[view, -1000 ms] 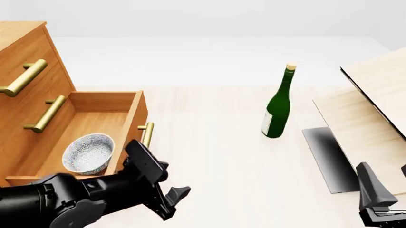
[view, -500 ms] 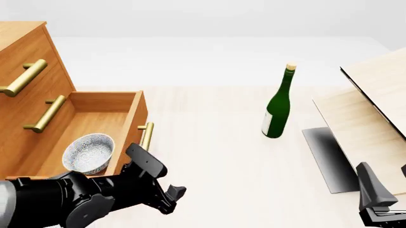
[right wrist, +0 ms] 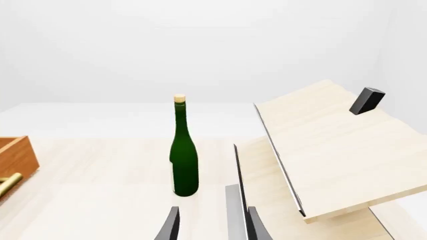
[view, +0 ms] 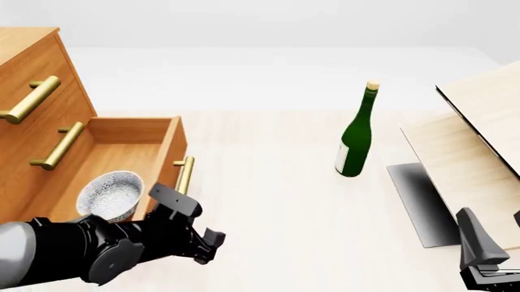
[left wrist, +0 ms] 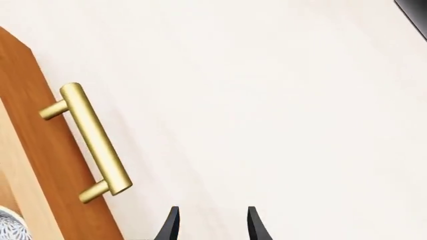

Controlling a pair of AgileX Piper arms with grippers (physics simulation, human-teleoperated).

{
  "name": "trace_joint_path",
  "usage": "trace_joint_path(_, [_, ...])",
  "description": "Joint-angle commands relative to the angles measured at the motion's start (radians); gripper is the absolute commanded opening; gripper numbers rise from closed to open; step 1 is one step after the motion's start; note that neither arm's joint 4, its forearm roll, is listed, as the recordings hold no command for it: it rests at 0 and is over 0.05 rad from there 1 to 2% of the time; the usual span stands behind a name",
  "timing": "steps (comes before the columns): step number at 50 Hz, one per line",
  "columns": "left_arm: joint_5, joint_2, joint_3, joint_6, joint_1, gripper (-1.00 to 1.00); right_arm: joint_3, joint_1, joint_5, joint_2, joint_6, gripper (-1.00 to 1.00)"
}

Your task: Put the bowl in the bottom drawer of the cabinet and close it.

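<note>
Cabinet (view: 33, 91): far left of the front view, its two upper drawers shut and only the lowest one pulled out toward the table's middle.

Bowl (view: 108, 196): sitting upright inside the bottom drawer (view: 122, 146), toward its near end, so by my reading the placing is done and only the closing is left.

Handle (view: 185, 175): a brass bar on the drawer front, its long axis running near to far along that front as the front view shows it; it faces the open table.

My left gripper (view: 207, 240): at the near end of the drawer front, on the table side, pressing against it as it starts to slide toward the cabinet. In my wrist view the two fingertips (left wrist: 169, 225) stand a narrow gap apart with nothing between them, and the handle lies close by to one side.

What the next move turns on: the drawer front lies toward the cabinet from my left fingers, so I judge pushing on that way, square to the bar's length, would slide it shut.

My right gripper (right wrist: 210, 225): far right and well apart from the drawer, fingers narrowly parted, empty, looking toward a green bottle (view: 356, 137).
</note>
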Motion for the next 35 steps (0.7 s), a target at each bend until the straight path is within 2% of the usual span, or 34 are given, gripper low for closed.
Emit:
trace_joint_path(1, [-0.042, 0.092, 0.003, -0.028, 0.067, 1.0, 0.0, 0.0, 0.0, 0.0, 0.0, 1.0])
trace_joint_path(24, [-0.076, 0.127, 0.033, -0.03, 0.138, 1.0, 0.0, 0.0, 0.0, 0.0, 0.0, 1.0])
trace_joint_path(35, [-0.079, 0.109, 0.056, -0.039, 0.2, 1.0, 0.0, 0.0, 0.0, 0.0, 0.0, 1.0])
